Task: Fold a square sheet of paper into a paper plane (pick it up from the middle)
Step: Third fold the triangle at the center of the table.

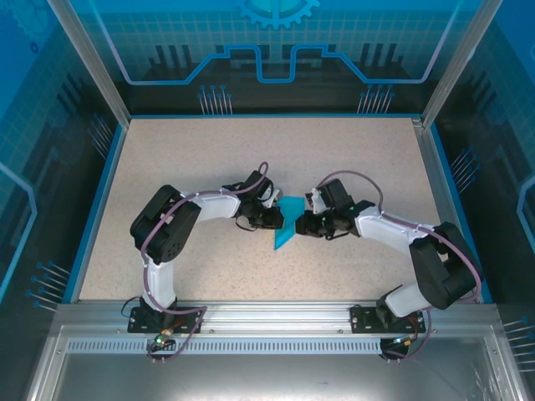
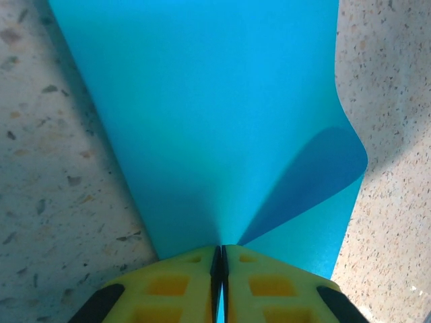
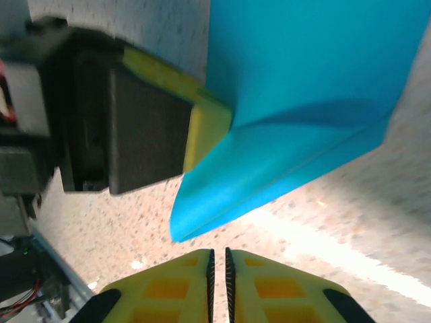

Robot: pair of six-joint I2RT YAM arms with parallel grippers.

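Left gripper (image 2: 219, 250): my 2 yellow fingers are pressed together on the near edge of the blue paper (image 2: 215, 114), pinching it right at the tips.
Paper off my left fingers: it fans out from the pinch and widens toward the far side. On the right, 1 flap curls up and over with a rounded edge and shows a darker underside.
Right gripper (image 3: 219, 254): my 2 fingers here stand almost together, with a thin dark slit between them and nothing in it.
Paper off my right fingers: it sits just beyond these tips and apart from them. Its nearest corner points down toward me, a little left of the slit, and the sheet (image 3: 310, 74) rises to the upper right with a crease across it.
Left finger (image 3: 205, 124): seen from my right wrist, a yellow pad on a black body touches the paper's left edge.
Table (image 2: 40, 175): speckled beige, lying under the paper and shadowed beneath it.
Middle of the table, from above: the paper (image 1: 287, 227) shows as a narrow blue sliver pointing toward my bases. My left gripper (image 1: 277, 219) is at its left side and my right gripper (image 1: 303, 224) is just beside its right side.
Enclosure (image 1: 276, 50): blue see-through panels stand beyond the table's far edge.
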